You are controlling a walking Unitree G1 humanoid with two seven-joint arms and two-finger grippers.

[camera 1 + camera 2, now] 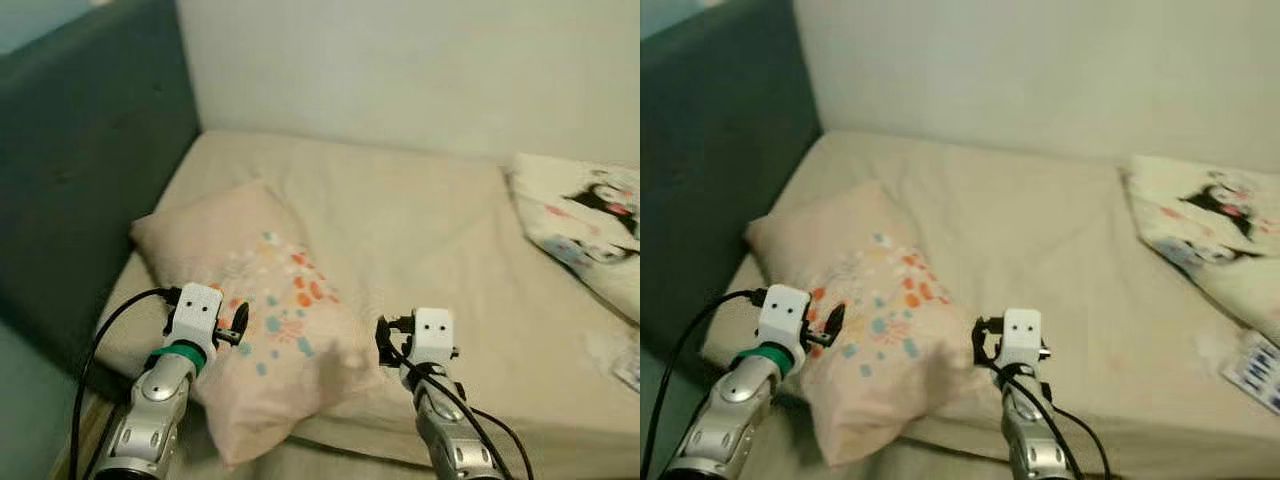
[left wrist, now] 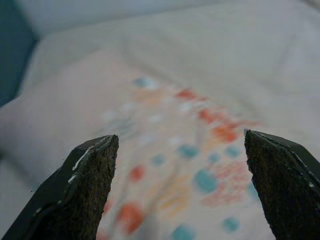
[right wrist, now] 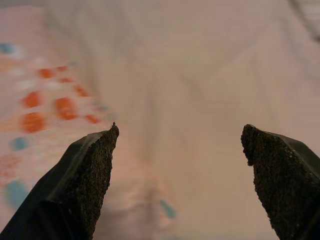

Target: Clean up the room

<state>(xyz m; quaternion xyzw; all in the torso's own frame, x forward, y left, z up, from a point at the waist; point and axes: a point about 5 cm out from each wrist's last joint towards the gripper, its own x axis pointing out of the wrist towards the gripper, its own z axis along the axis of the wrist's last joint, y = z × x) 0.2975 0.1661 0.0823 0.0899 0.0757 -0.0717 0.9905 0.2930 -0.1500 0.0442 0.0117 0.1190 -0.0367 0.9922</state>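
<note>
Bed with a beige sheet (image 1: pixel 420 240), seen from above its near edge, set into a corner between a dark teal padded headboard (image 1: pixel 80 170) on the robot's left and a pale wall (image 1: pixel 420 70) behind. Pale pink pillow printed with orange and teal spots (image 1: pixel 262 300) lies aslant on the near left part of the mattress, one corner overhanging the near edge. Folded white blanket with a black cartoon print (image 1: pixel 585 225) rests at the far right; a small blue-and-white packet (image 1: pixel 1258 370) lies just beside it, near the right edge. Left gripper (image 2: pixel 180 165) hovers over the pillow's near left side, fingers (image 2: pixel 87 185) spread wide and empty. Right gripper (image 3: pixel 177 160) hangs beside the pillow's right corner, over bare sheet, fingers (image 3: pixel 82 180) likewise wide apart, holding nothing. Middle of the mattress, between pillow and blanket, is open sheet.
</note>
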